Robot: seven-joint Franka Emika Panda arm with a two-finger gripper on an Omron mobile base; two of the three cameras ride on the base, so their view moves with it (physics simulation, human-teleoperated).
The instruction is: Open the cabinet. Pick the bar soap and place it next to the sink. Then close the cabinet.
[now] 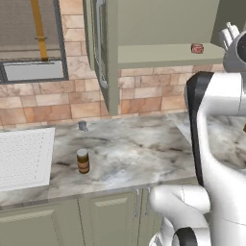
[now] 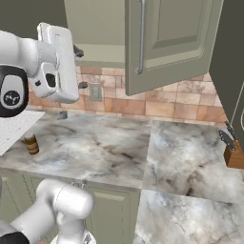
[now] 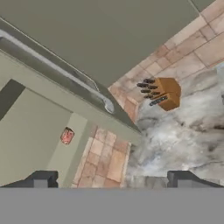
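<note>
- Three views, each with something the others lack.
- Left base view: cabinet [image 1: 144,33] at top centre, both doors swung open, one bar soap [image 1: 197,48] on its bottom shelf at upper right.
- Same view: one sink [image 1: 24,156] at left edge, one brown jar [image 1: 83,161] on the marble counter [image 1: 139,149] just right of the sink; soap and sink well apart.
- Right base view: open cabinet door [image 2: 167,43] with its long handle at top centre, one knife block [image 2: 233,155] at right edge, jar at left; soap hidden behind the arm.
- Hand view: rolled; soap [image 3: 67,136] at centre left on the shelf, knife block at upper right, one door edge-on as a diagonal.
- Gripper [image 3: 113,179] at bottom of hand view: two finger tips [image 3: 41,179] set wide apart, nothing between them, clear of the soap.
- Counts: one soap, one jar, one sink, one knife block, two doors.
</note>
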